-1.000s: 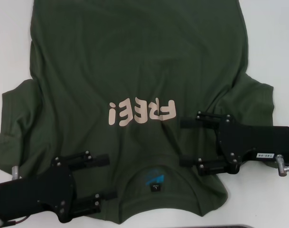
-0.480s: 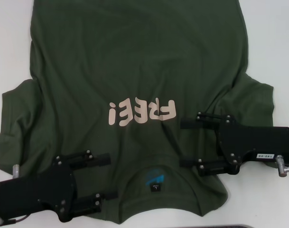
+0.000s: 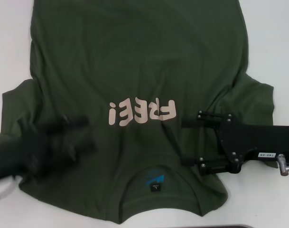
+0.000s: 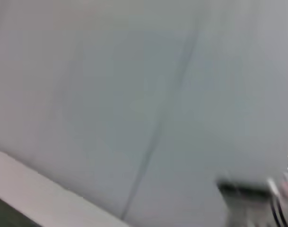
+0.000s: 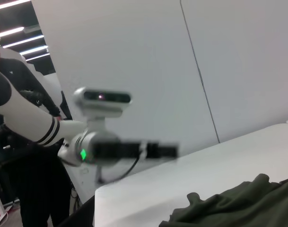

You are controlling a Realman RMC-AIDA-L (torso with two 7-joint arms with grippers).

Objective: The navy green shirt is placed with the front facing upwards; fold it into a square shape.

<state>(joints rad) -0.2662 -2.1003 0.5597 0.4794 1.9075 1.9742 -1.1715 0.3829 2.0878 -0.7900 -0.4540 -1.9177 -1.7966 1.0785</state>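
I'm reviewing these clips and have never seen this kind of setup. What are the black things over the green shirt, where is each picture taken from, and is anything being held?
The black things are the two grippers of a two-armed robot. The head view looks down on a white table where the navy green shirt lies front up, collar nearest the robot. The right gripper hovers open beside the collar. The left gripper is blurred over the left sleeve; neither visibly holds anything. The other pictures come from wrist cameras: the right shows the shirt's edge and the left arm, the left mostly wall.
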